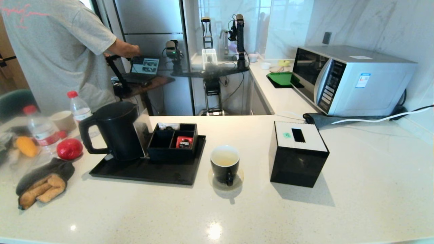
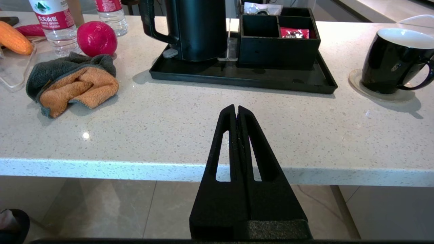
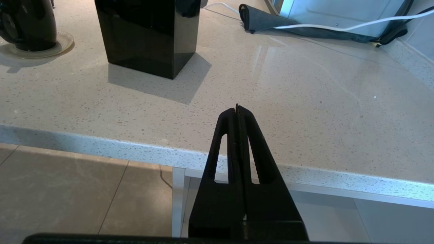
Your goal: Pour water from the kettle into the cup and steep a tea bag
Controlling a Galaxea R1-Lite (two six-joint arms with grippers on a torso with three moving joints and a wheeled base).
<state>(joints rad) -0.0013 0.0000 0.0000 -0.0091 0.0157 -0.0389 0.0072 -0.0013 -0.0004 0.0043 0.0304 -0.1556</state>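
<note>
The matte black kettle stands upright on a black tray at the left. Right of the tray, the black cup sits on a clear coaster and holds faintly yellowish water. No tea bag shows in the cup. Neither arm appears in the head view. My left gripper hangs shut and empty at the counter's front edge, facing the tray. My right gripper is shut and empty too, at the front edge right of the black box.
A black organiser on the tray holds a red packet. A black tissue box stands right of the cup. Bottles, a paper cup, red fruit and a cloth crowd the left. A microwave stands far right; a person stands behind.
</note>
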